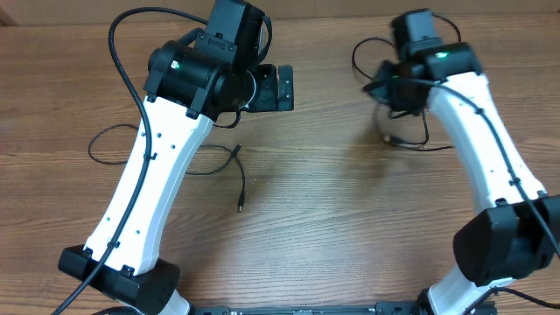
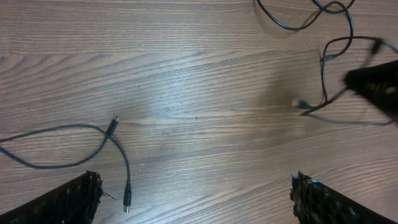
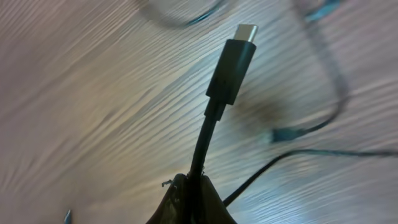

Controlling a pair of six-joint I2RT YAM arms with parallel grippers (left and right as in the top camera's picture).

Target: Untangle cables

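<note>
Shows just 1 brown wood-grain table, grain running side to side in the overhead view, streaked darker and lighter, with a pale sheen on its surface in the 2 wrist views, blurred in the right one.

Pretty bright, even light from above, shadows stay soft. In the left wrist view the table has a pale sheen straight ahead of the jaws. Right wrist view: plug just past the jaws is sharp, cables beyond it are total mush.
</note>
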